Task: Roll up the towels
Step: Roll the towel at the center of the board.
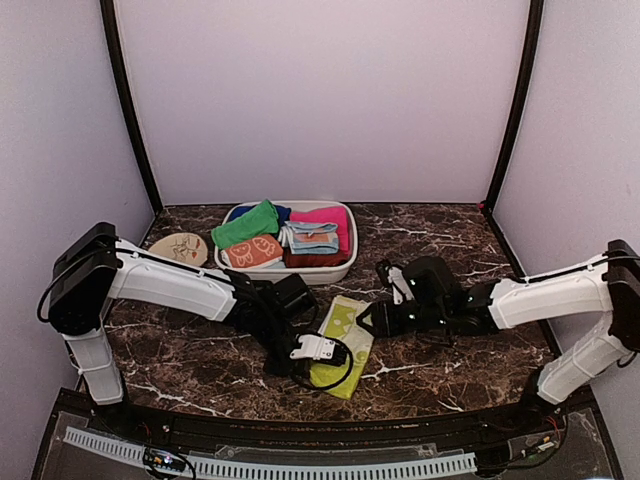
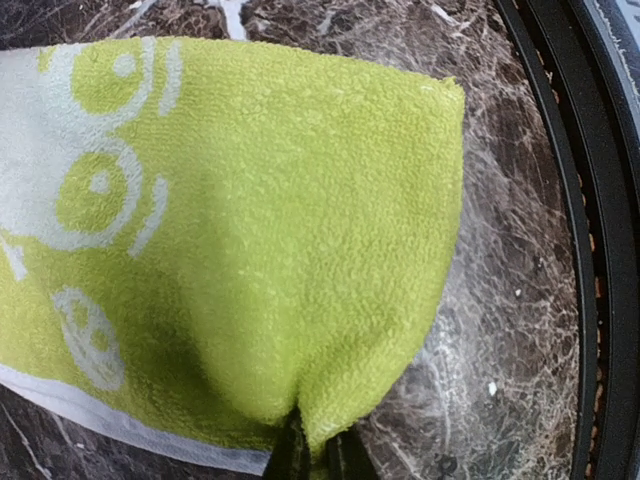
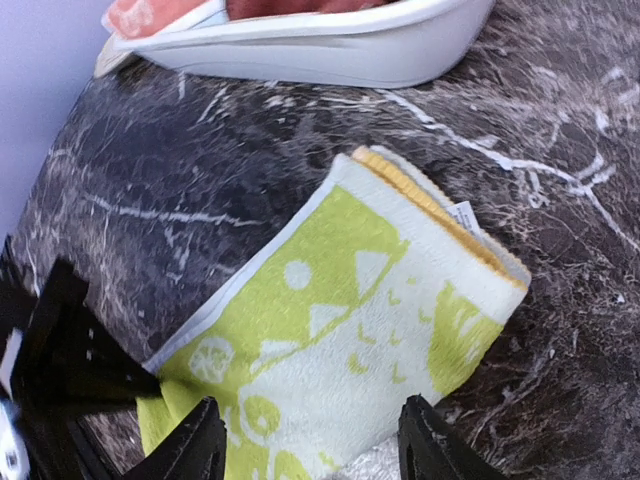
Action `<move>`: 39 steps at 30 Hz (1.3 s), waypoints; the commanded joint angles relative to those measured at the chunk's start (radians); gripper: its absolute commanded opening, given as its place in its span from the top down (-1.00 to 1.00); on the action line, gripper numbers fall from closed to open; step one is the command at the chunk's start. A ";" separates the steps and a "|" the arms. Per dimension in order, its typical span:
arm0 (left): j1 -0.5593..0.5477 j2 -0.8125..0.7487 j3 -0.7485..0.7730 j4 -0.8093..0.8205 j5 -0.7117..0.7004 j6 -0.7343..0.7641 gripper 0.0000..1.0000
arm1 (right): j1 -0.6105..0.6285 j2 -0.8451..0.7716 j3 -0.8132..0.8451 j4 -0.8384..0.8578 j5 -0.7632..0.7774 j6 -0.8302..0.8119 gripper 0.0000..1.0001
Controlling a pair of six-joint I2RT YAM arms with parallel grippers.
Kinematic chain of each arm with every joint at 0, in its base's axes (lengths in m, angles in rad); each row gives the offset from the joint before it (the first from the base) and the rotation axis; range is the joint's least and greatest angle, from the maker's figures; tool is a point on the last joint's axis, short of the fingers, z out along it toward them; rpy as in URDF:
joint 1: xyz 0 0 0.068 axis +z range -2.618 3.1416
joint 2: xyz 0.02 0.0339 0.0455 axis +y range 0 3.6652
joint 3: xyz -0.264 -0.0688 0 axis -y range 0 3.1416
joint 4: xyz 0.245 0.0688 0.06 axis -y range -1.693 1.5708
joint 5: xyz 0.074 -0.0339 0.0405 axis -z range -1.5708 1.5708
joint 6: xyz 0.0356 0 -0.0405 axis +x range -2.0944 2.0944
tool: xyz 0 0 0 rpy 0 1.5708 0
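A cream-white towel with yellow-green shapes [image 1: 343, 340] lies folded on the marble table between the arms; it also shows in the left wrist view [image 2: 250, 230] and the right wrist view [image 3: 350, 330]. My left gripper [image 1: 312, 358] is shut on this towel's near edge, pinching the green fabric between its fingertips [image 2: 318, 450]. My right gripper [image 1: 368, 318] is open, its fingers [image 3: 195, 450] spread over the towel's far right part, just above it. A plain bright green towel [image 1: 245, 223] lies in the white tray.
The white tray [image 1: 345, 268] at the back centre holds the green towel, an orange patterned cloth [image 1: 253, 252], pink [image 1: 325, 215] and blue [image 1: 310, 238] folded cloths. A tan round object [image 1: 180, 247] lies left of the tray. The black table rim [image 2: 600, 200] runs close by.
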 commanded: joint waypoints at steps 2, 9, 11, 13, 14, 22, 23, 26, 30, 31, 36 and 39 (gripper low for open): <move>0.035 -0.009 0.026 -0.146 0.120 -0.026 0.92 | 0.263 -0.124 -0.137 0.084 0.215 -0.262 -0.18; 0.062 0.023 0.070 -0.207 0.195 -0.030 0.93 | 0.591 -0.196 -0.262 0.205 0.410 -0.457 -0.24; 0.068 0.039 0.085 -0.227 0.211 -0.028 0.93 | 0.653 -0.173 -0.248 0.229 0.439 -0.520 -0.24; 0.073 0.050 0.097 -0.244 0.228 -0.027 0.92 | 0.689 -0.118 -0.203 0.213 0.466 -0.572 -0.24; 0.075 0.054 0.104 -0.252 0.237 -0.027 0.93 | 0.700 -0.082 -0.174 0.196 0.485 -0.598 -0.24; 0.099 0.073 0.138 -0.302 0.286 -0.024 0.93 | 0.714 0.175 -0.057 0.259 0.580 -0.780 -0.10; 0.101 0.074 0.138 -0.307 0.292 -0.020 0.93 | 0.709 0.196 -0.053 0.274 0.598 -0.788 -0.07; 0.106 0.075 0.140 -0.319 0.300 -0.013 0.93 | 0.688 0.225 -0.057 0.325 0.596 -0.792 0.00; 0.108 0.081 0.147 -0.331 0.308 -0.004 0.93 | 0.663 0.260 -0.058 0.363 0.594 -0.781 0.13; 0.110 0.082 0.149 -0.332 0.310 -0.004 0.93 | 0.659 0.269 -0.057 0.371 0.595 -0.778 0.18; 0.117 0.084 0.155 -0.327 0.312 -0.009 0.90 | 0.643 0.278 -0.044 0.366 0.560 -0.736 0.76; 0.127 0.068 0.135 -0.297 0.277 -0.023 0.56 | 0.630 0.253 -0.056 0.322 0.501 -0.655 1.00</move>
